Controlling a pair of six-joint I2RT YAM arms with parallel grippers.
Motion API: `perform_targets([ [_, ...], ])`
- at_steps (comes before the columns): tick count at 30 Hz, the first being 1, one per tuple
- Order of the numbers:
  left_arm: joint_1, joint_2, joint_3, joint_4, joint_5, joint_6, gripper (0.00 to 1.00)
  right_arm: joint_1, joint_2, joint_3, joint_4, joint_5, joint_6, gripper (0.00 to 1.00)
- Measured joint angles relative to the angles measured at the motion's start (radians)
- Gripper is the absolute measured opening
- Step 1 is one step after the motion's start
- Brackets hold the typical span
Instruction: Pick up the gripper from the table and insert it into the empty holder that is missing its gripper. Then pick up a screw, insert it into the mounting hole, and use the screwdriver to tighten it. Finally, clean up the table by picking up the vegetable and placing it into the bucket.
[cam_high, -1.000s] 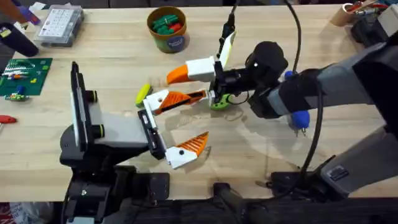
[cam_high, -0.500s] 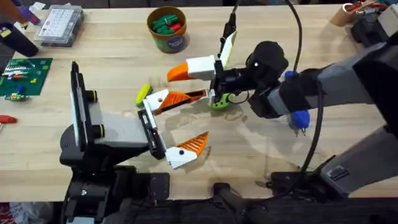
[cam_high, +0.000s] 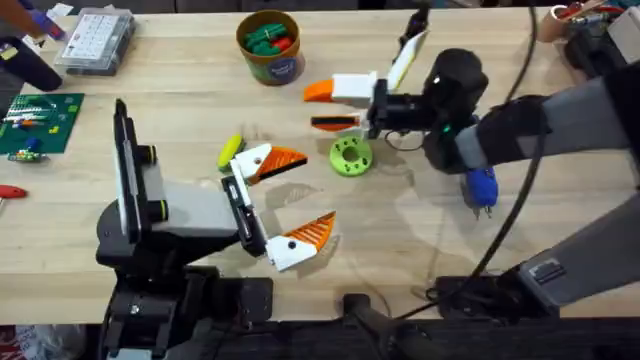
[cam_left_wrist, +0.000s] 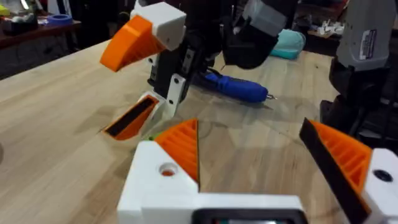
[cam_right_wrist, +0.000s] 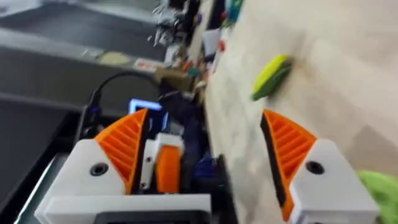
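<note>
**Wedge seated, not yet fastened**

The small orange ribbed plastic wedge finger (cam_high: 283, 160) sits in the white pointed plastic holder (cam_high: 255, 160) on the left gripper (cam_high: 312, 192). That gripper lies open and empty, low over the wooden bench (cam_high: 420, 240). In the left wrist view the holder's mounting hole (cam_left_wrist: 166, 169) looks empty, so the screw step seems next.

The right gripper (cam_high: 315, 107) hovers nearby, open and holding nothing. The green ring-shaped screw holder lies beside it, and the blue-handled screwdriver (cam_high: 482, 187) lies under its arm.

With no screw in place, a nudge from the right gripper could push the wedge out. A screw started crooked could jam.
</note>
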Motion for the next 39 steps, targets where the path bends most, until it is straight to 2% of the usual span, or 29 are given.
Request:
perform_targets([
  [5, 0.000, 0.000, 0.000, 0.000, 0.000, 0.000, 0.990, -0.102, -0.095, 0.013, -0.238, 0.006, -0.166, 0.987],
  [6, 0.000, 0.000, 0.000, 0.000, 0.000, 0.000, 0.990, -0.149, -0.189, 0.030, -0.385, 0.011, -0.265, 0.987],
  [11, 0.000, 0.000, 0.000, 0.000, 0.000, 0.000, 0.990, -0.208, -0.410, 0.052, -0.713, 0.020, -0.434, 0.987],
  [13, 0.000, 0.000, 0.000, 0.000, 0.000, 0.000, 0.990, -0.218, -0.509, 0.061, -0.881, 0.025, -0.519, 0.987],
  [14, 0.000, 0.000, 0.000, 0.000, 0.001, 0.000, 0.990, -0.218, -0.647, 0.070, -1.137, 0.054, -0.653, 0.987],
  [18, 0.000, 0.000, 0.000, 0.000, 0.003, 0.000, 0.990, -0.210, -0.805, 0.070, -1.433, 0.136, -0.808, 0.987],
  [24, 0.000, 0.000, 0.000, 0.000, 0.003, 0.000, 0.990, -0.163, -1.030, 0.076, -1.767, 0.323, -0.971, 0.987],
  [28, 0.000, 0.000, 0.000, 0.000, 0.003, 0.000, 0.990, -0.110, -1.136, 0.083, -1.941, 0.470, -1.034, 0.987],
  [31, 0.000, 0.000, 0.000, 0.000, 0.003, 0.000, 0.990, -0.060, -1.173, 0.087, -2.020, 0.583, -1.059, 0.987],
  [32, 0.000, 0.000, 0.000, 0.000, 0.003, 0.000, 0.990, -0.005, -1.174, 0.091, -2.060, 0.666, -1.072, 0.987],
  [39, 0.000, 0.000, 0.000, 0.000, 0.003, 0.000, 0.990, 0.116, -1.174, 0.100, -2.107, 0.786, -1.101, 0.987],
])
